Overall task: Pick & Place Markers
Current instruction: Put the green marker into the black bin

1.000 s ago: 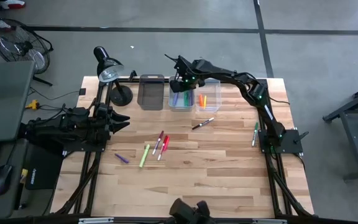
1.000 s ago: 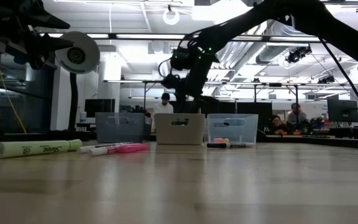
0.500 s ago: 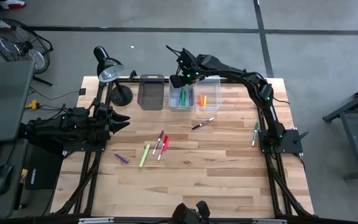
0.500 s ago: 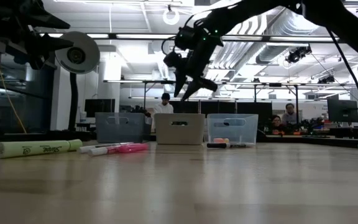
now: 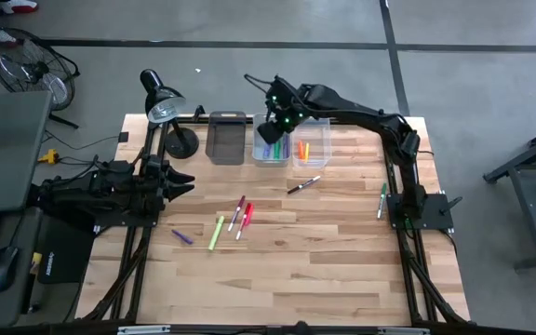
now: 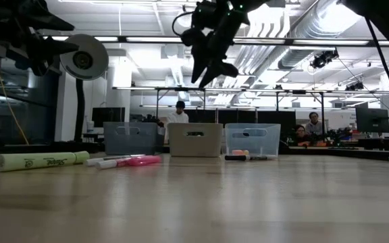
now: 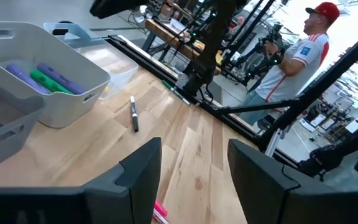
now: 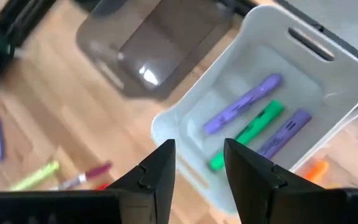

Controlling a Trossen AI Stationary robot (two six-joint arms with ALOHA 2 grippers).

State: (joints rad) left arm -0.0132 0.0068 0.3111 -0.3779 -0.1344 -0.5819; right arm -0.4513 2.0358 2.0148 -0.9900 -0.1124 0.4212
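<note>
Butcher-block tabletop, markers scattered at its middle: the right gripper [image 5: 273,126], jaws spread and empty, has risen clear above the white middle bin [image 8: 328,93], where two purple markers [image 8: 244,112] and a green one [image 8: 247,135] lie. That drop looks finished. Lime [image 5: 216,232], pink [image 5: 236,213], red and black markers [image 5: 303,184] await pickup. The left gripper [image 5: 177,182], jaws apart, waits at the table's left edge.

Wide bare stretch of table [image 5: 296,270] near front edge, nothing in way. Mid-table: scattered markers [image 5: 235,219] (loose cluster, gaps between). Back edge crowded: desk lamp [image 5: 166,116], three bins [image 5: 228,138] side by side, right gripper [image 5: 270,130] hanging above middle bin.
</note>
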